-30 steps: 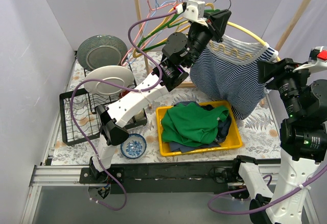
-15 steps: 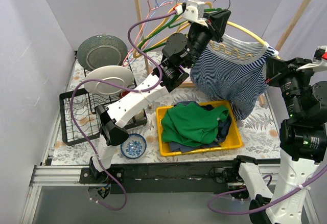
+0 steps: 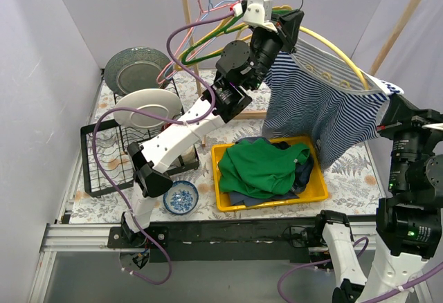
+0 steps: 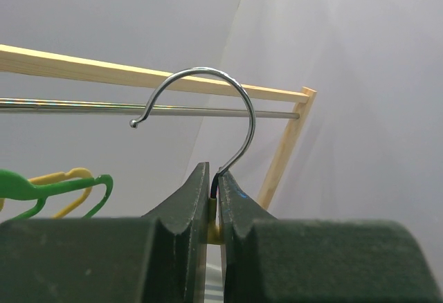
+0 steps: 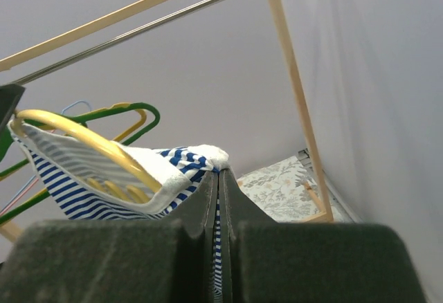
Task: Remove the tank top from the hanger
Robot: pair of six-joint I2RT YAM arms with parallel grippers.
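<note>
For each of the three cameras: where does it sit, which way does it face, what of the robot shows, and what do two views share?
Top external: above and behind the arms, facing down at the table; both show, left gripper on the hanger, right gripper on the tank top.
Left wrist: on the left wrist, facing up at the rack; shut fingers pinch the hanger below the hook.
Right wrist: on the right wrist, facing up; shut fingers pinch the tank top.
Shared: all three show hanger and rack.
</note>
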